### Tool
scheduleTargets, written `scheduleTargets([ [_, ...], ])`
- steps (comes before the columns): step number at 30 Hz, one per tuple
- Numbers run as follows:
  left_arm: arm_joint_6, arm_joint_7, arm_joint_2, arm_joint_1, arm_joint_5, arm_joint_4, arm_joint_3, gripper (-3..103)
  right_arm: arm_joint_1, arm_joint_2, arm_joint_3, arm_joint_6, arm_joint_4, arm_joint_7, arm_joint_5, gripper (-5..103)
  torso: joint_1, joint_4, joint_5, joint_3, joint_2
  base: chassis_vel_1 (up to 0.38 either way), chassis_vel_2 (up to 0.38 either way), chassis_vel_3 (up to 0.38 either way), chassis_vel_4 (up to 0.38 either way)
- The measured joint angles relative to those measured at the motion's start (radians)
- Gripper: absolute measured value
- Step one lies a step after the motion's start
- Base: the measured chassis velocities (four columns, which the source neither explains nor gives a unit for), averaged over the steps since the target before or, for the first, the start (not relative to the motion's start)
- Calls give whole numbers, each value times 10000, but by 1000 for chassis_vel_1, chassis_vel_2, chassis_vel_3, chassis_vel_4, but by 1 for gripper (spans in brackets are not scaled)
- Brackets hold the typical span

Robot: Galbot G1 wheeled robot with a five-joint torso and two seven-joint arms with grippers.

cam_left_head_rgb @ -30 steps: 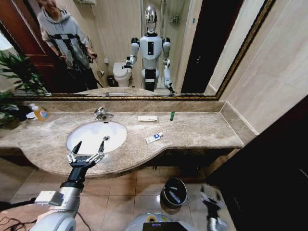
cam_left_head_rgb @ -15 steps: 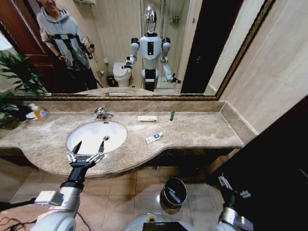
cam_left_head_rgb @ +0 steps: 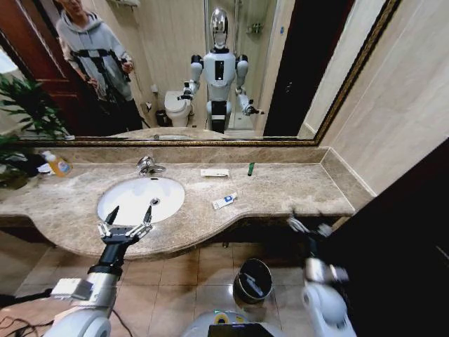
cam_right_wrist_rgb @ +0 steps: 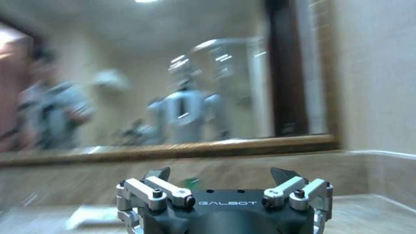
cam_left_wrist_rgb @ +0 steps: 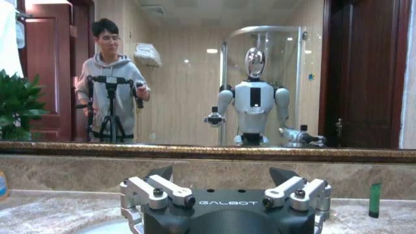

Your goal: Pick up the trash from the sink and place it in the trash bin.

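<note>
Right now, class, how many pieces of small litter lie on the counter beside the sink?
3: a flat white packet and a green tube near the back wall, and a white-blue packet nearer the front edge. Others may be hidden.

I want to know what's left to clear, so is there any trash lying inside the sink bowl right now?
No, the sink bowl looks bare apart from its drain, while the white-blue packet lies on the counter beside it.

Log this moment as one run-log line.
left gripper: open, over sink front rim | right gripper: open, raised beside counter | trash bin: on floor
</note>
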Motion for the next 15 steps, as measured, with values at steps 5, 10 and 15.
scheduleTargets([
  [5, 0, 1, 1, 0, 0, 0, 0, 100, 1289, -1615, -1379, -599, -848, 99, 272, 100, 1, -3, 1, 1, 0, 0, 0, 0, 0],
  [10, 0, 1, 0, 0, 0, 0, 0, 100, 3424, -2491, -3107, -801, -2712, 124, 807, 100, 1, -2, -1, 1, 0, 0, 0, 0, 0],
  [15, 0, 0, 0, 0, 0, 0, 0, 100, 4879, -3037, -4478, -808, -3984, 62, 894, 100, 1, -2, -3, 1, -1, 0, 0, 0, 0],
])
